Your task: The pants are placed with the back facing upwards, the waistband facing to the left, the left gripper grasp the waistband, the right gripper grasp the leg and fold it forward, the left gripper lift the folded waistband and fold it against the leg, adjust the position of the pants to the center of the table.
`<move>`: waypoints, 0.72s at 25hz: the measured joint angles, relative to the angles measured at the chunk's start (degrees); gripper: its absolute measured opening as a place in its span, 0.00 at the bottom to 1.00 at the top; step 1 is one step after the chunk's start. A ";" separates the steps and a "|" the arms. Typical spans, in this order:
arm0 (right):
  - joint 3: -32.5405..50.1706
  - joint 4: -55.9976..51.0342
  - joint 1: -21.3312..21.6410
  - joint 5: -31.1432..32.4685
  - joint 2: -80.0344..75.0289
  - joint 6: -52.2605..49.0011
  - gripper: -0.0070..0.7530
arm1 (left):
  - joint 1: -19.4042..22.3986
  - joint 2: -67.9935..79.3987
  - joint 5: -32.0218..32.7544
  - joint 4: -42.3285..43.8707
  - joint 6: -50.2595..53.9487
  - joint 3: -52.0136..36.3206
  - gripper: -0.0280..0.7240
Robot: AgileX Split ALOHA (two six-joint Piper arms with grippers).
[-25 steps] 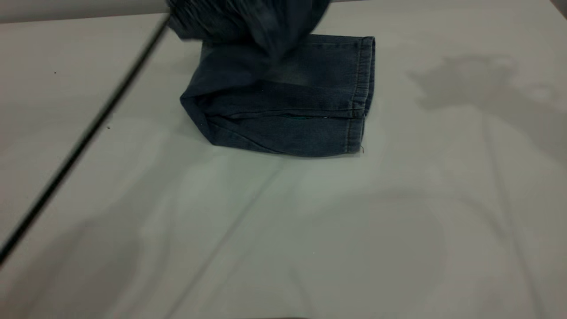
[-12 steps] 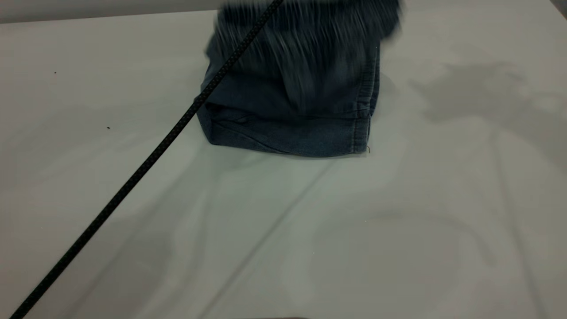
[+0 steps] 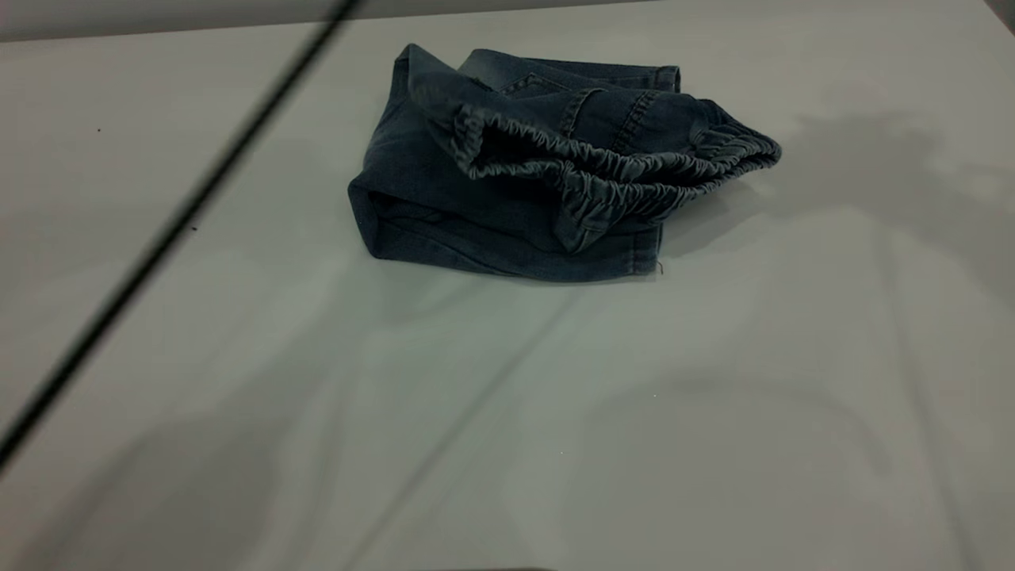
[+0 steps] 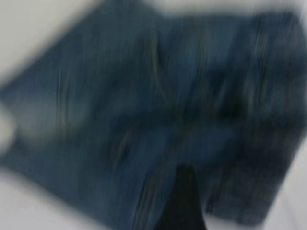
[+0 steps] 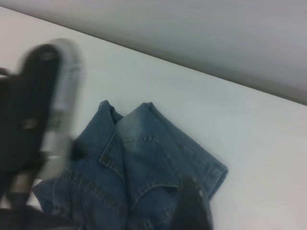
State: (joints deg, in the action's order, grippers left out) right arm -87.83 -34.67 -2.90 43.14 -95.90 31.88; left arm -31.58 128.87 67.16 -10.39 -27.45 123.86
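Folded denim pants (image 3: 507,198) on table (image 3: 714,396), waistband (image 3: 603,170) topmost.

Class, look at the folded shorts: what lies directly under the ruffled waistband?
The waistband rests on the folded denim leg, hem showing at the near edge. Anything between the layers is covered.
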 joint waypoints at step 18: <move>0.00 0.00 0.00 0.02 0.00 0.00 0.64 | 0.00 0.21 0.00 11.13 14.73 -10.78 0.80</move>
State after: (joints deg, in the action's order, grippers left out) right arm -87.83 -34.67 -2.90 43.16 -95.90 31.88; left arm -31.58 129.07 67.16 0.73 -12.71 113.07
